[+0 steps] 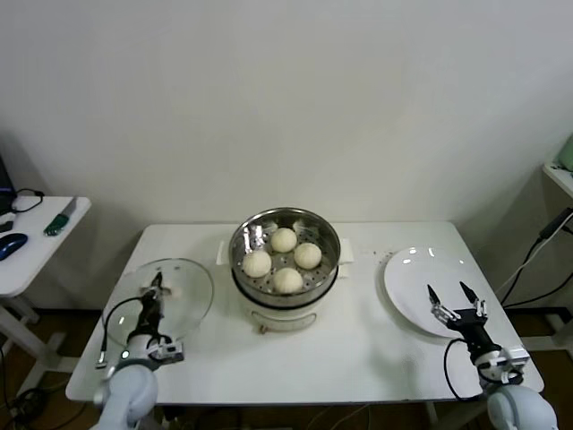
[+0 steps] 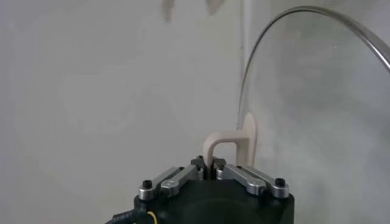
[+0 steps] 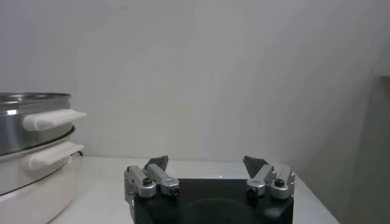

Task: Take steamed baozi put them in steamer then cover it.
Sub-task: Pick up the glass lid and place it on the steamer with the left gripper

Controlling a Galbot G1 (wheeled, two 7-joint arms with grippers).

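Four cream-white baozi (image 1: 284, 240) lie in the shiny steel steamer (image 1: 327, 231) on its white pot base at the table's middle. The clear glass cover (image 1: 183, 288) is at the table's left. My left gripper (image 1: 156, 285) is shut on its cream handle (image 2: 228, 146), and the lid's metal rim (image 2: 286, 15) shows tilted in the left wrist view. My right gripper (image 1: 453, 294) is open and empty over the near edge of the white plate (image 1: 412, 278); its fingertips (image 3: 159, 162) stand wide apart. The steamer (image 3: 24, 122) shows to one side in the right wrist view.
A white side table (image 1: 36, 246) stands at the far left with a mouse and small items. A cable (image 1: 528, 269) hangs at the right beyond the table edge. A wall stands behind the table.
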